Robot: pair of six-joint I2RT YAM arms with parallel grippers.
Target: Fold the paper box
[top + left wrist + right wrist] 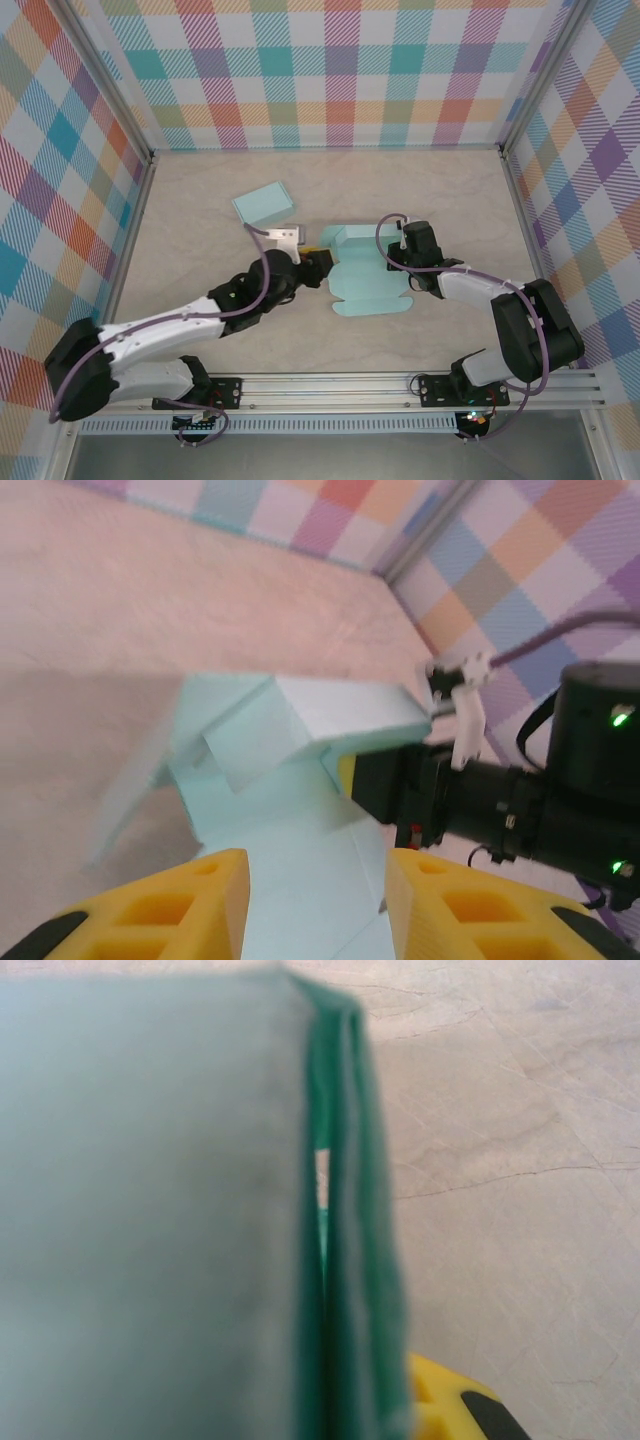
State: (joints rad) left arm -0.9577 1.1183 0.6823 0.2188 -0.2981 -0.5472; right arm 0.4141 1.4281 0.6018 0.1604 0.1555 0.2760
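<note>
At table centre, paper box [365,275] is half-formed: one wall up, other panels flat. Right gripper [400,262] pinches its 3 o'clock edge. Left gripper [322,268], jaws part-spread, hovers near 9 o'clock. Most folds remain.

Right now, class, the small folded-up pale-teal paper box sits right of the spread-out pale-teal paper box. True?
No. The top external view shows the small folded-up pale-teal paper box left of the spread-out pale-teal paper box, not right of it.
</note>
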